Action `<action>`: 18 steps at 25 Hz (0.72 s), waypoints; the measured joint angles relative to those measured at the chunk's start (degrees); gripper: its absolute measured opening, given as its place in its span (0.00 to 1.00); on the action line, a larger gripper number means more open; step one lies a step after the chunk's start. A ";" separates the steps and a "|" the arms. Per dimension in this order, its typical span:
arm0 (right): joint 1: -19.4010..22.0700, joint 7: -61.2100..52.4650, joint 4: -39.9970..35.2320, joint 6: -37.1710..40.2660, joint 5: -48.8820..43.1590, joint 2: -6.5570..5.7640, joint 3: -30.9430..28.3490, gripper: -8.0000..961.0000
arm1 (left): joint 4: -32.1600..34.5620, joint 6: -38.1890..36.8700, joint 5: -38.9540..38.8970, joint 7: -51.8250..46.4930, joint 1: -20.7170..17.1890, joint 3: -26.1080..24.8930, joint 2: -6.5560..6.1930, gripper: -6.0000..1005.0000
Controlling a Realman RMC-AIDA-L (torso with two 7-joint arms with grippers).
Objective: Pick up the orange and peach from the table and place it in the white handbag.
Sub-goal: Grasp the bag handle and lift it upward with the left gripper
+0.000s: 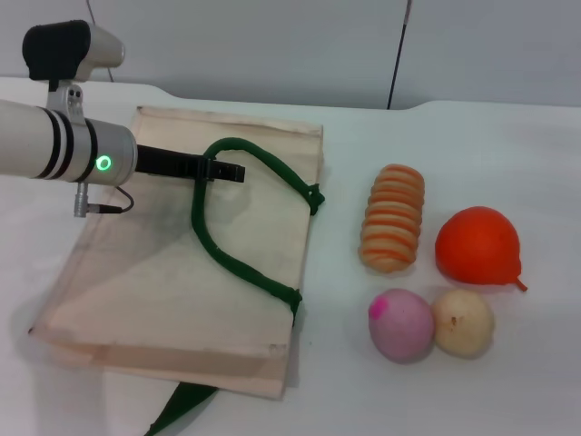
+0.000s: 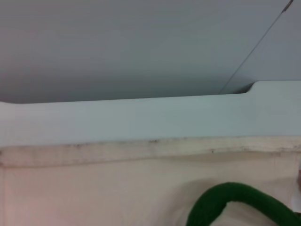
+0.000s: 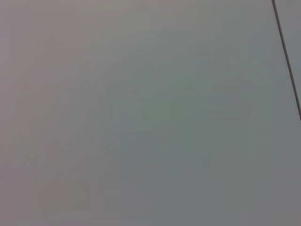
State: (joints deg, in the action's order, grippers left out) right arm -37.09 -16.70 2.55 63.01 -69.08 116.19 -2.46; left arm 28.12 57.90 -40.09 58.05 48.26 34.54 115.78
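Observation:
The white handbag [image 1: 182, 272] lies flat on the left of the table, its dark green handle [image 1: 227, 254] looping over it. My left gripper [image 1: 222, 171] reaches in from the left over the bag's upper part and is still open at the handle where the loop rises. The left wrist view shows the bag's top edge [image 2: 141, 148] and a piece of the handle [image 2: 235, 205]. The orange [image 1: 477, 245] sits at the right. The peach [image 1: 401, 325], pink with a magenta spot, lies in front of it to the left. My right gripper is out of view.
An orange-striped ridged roll [image 1: 393, 229] lies between the bag and the orange. A pale tan round fruit [image 1: 463, 322] touches the peach on its right. A second green strap [image 1: 182, 409] sticks out at the bag's front edge. A grey wall stands behind the table.

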 joint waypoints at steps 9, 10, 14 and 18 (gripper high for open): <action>0.00 0.00 0.09 0.00 0.00 0.00 0.00 0.92 | -0.67 0.00 -0.34 0.33 0.20 -0.13 0.01 0.54; 0.00 0.00 0.09 0.00 0.00 0.00 0.00 0.92 | -0.68 -0.01 -0.34 0.33 0.21 -0.22 0.00 0.50; 0.00 0.00 0.09 0.00 0.00 0.00 0.00 0.92 | -0.70 -0.16 -1.21 1.10 0.12 -0.58 0.01 0.21; 0.00 0.00 0.09 0.00 -0.01 0.00 0.01 0.92 | -0.76 0.24 -3.54 2.68 -0.46 -0.64 0.01 0.17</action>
State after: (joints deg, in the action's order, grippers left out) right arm -37.09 -16.70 2.64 63.01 -69.08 116.19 -2.45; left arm 27.36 58.15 -43.63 60.73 47.81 33.90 115.79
